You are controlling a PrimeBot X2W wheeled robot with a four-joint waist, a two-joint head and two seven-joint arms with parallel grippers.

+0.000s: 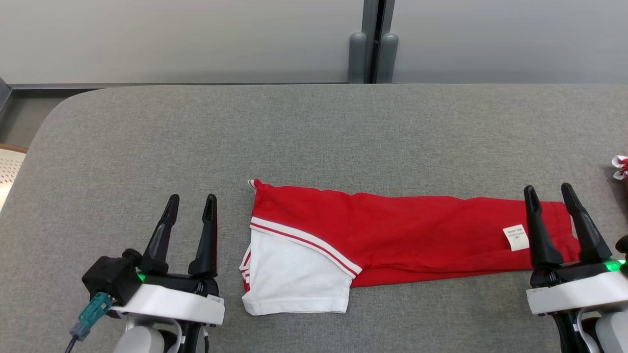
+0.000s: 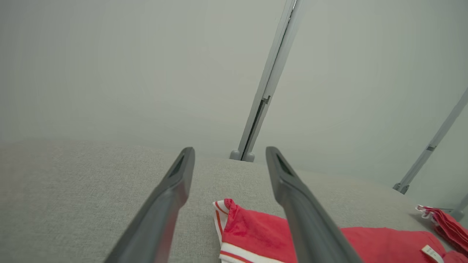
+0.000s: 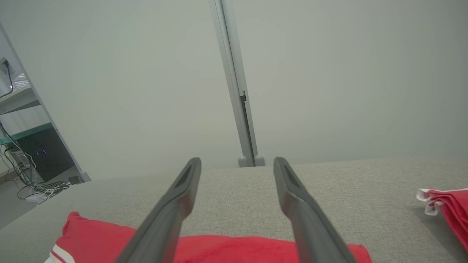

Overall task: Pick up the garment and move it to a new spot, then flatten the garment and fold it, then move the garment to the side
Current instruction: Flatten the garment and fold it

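The garment is a red shirt with a white, red-striped sleeve, folded into a long band lying flat across the grey table. A white label shows near its right end. My left gripper stands open just left of the sleeve end, nothing between its fingers. In the left wrist view the garment lies below and to the right of my left gripper. My right gripper is open over the garment's right end. The right wrist view has the garment under the open right gripper.
A second red and white cloth lies at the table's right edge, also in the right wrist view. A pale partition wall with a grey post stands behind the table. The table's left corner is rounded.
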